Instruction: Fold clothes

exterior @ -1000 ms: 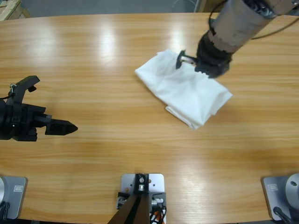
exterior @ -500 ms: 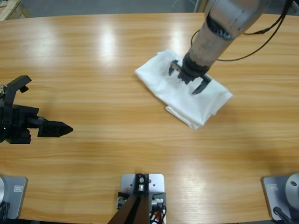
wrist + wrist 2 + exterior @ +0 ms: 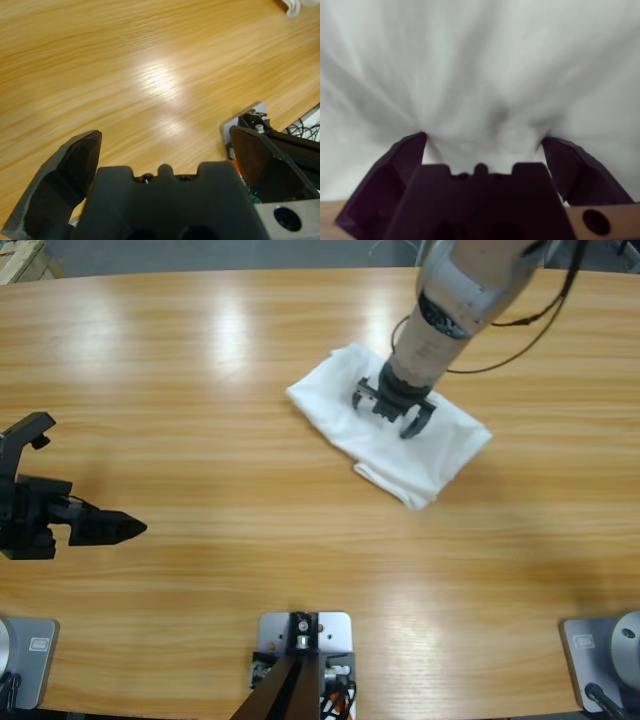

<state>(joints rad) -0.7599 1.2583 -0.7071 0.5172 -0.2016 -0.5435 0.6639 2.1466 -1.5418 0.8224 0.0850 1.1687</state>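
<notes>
My high view: a long wooden table (image 3: 200, 370), warm grain with pale glare patches, a strip of grey floor beyond its far edge. The white T-shirt (image 3: 440, 455) lies folded into a compact bundle right of centre. My right gripper (image 3: 392, 412) comes down from the top edge, jaws spread, tips pressed into the cloth; its wrist view is filled with puckered white fabric (image 3: 480, 75). My left gripper (image 3: 95, 527) hovers at the left edge over bare wood (image 3: 125, 75), jaws apart, holding nothing.
</notes>
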